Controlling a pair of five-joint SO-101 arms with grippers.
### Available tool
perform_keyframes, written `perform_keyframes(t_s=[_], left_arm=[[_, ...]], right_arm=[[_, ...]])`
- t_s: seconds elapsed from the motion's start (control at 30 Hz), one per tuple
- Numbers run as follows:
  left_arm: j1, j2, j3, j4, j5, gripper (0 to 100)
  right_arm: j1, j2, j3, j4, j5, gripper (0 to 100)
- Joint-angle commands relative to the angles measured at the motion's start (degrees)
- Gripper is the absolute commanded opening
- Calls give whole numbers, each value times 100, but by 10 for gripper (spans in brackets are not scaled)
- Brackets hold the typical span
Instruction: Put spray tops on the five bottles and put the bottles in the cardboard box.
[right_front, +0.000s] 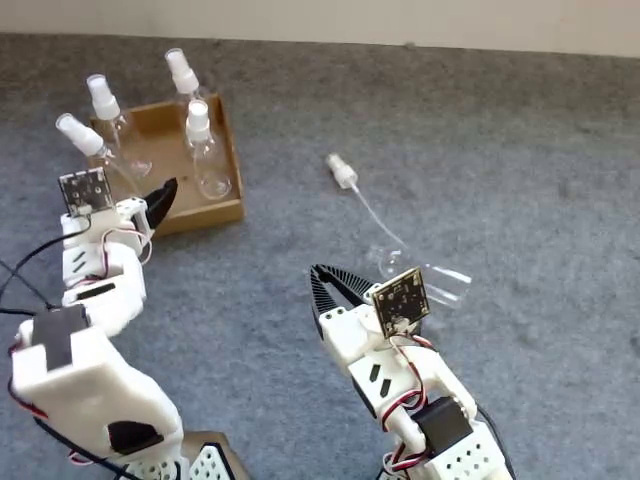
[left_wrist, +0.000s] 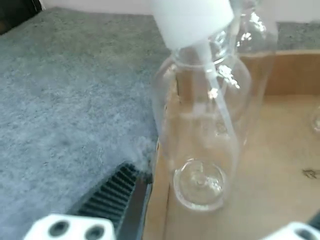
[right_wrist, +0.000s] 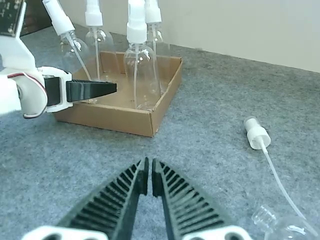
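My right pincer (right_front: 320, 280) sits shut and empty, poised, I'd say, for the uncapped bottle (right_front: 430, 280) at its three o'clock; left pincer (right_front: 160, 200) open, empty.

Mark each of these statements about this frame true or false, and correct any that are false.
1. Four bottles with tops fitted are in the cardboard box. True.
2. The loose spray top lies inside the box. False: it lies on the carpet, to the side of the box.
3. A fifth bottle lies on its side on the carpet with no top on it. True.
4. The right gripper holds the loose spray top. False: its fingers are closed on nothing, and it is apart from the top.
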Motion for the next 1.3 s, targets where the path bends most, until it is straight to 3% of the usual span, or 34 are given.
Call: perform_keyframes(t_s=[0.0,0.5,0.77,0.87,1.0,1.13,1.27], left_arm=[[-66,-1130,22,1354,62,463],[-75,-4497,22,5881,62,461],[-66,-6651,-127,8844,-9,461],[-31,-7363,-453,10092,-343,461],[-22,-7987,-998,11437,-422,461],[295,-8127,-1525,12589,-422,461],[980,-8127,-1930,13336,-387,461]], right_arm=[[119,-66,673,48,44,12],[242,-66,673,242,18,12],[347,-75,655,163,62,12],[391,-75,655,-84,563,12],[1165,-84,664,382,1275,12],[2237,-84,664,945,651,12],[2800,-84,664,1429,105,12]])
